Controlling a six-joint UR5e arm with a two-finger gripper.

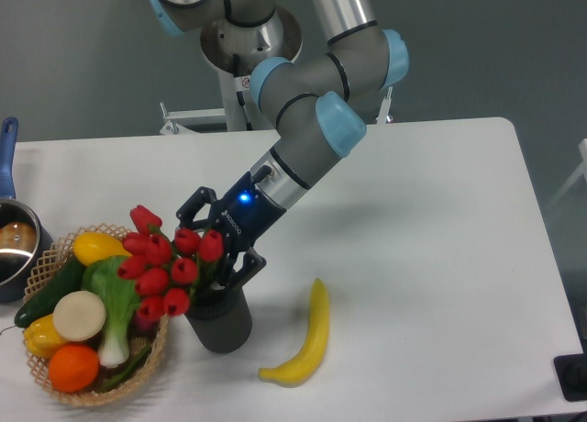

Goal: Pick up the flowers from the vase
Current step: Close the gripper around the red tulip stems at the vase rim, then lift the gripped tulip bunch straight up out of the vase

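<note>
In the fixed camera view you see the grey-and-blue arm reach down from the top centre toward the lower left of the frame, where its black gripper [213,249] sits right behind the bunch of red tulip flowers [163,264]. Its fingers [244,266] are spread, one at the upper left near the top buds and one at the lower right by the stems; you cannot tell whether they touch the bunch. The flowers stand in the short dark grey ribbed vase [220,323] at lower left centre, leaning left over its mouth. Just left of the vase you have a woven wicker basket [55,255] of fruit and vegetables. A yellow banana [306,338] lies on the white worktop [431,220] right of the vase, apart from it. At the far left edge sits a steel pot with a blue handle [11,229].
</note>
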